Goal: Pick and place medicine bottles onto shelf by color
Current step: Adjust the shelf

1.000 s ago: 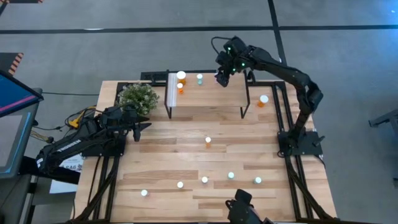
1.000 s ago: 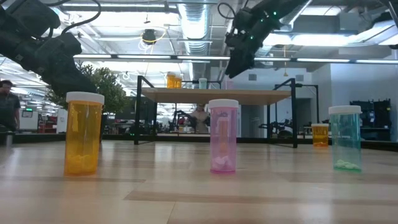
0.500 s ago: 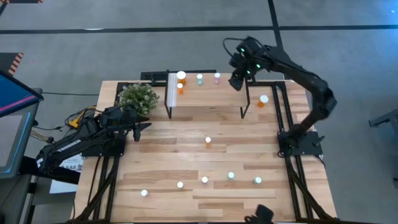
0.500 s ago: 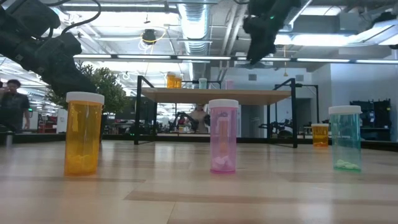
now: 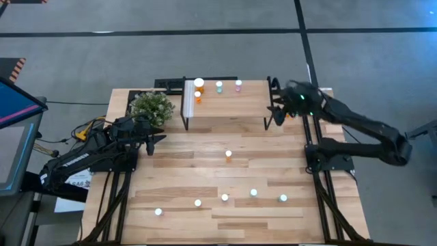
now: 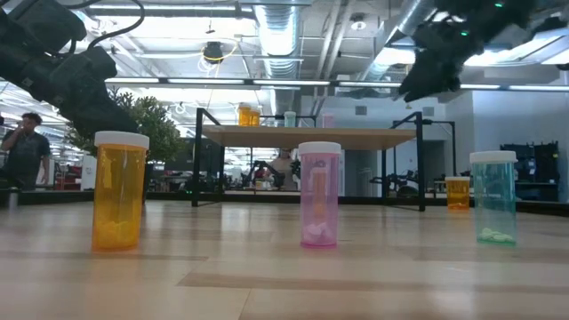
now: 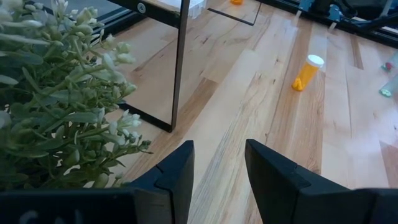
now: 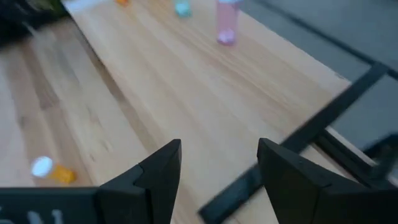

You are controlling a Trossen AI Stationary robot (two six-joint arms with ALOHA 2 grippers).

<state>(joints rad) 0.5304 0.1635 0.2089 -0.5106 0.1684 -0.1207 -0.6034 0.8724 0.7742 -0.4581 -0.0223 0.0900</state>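
The shelf [image 5: 229, 109] stands at the table's far side. On its far edge stand two orange medicine bottles [image 5: 199, 85], a green one [image 5: 219, 86] and a pink one [image 5: 238, 85]. More bottles stand on the table: an orange one [image 5: 228, 156] in the middle and several in a row near the front [image 5: 224, 197]. My right gripper [image 5: 277, 115] hangs open and empty over the shelf's right end; its wrist view looks across the shelf to the pink bottle [image 8: 226, 22]. My left gripper [image 5: 158, 139] waits open and empty at the table's left [image 7: 221, 168].
A potted plant [image 5: 151, 106] stands at the far left, right beside my left gripper. The shelf's black legs [image 7: 181, 62] rise between the plant and the table's middle. In the low view a person [image 6: 27, 147] stands in the room behind.
My right gripper has drawn back from above the shelf's far edge toward the table's right edge and nearer, sinking a little and rolling. The pink bottle that it covered now shows standing on the shelf beside the green one.
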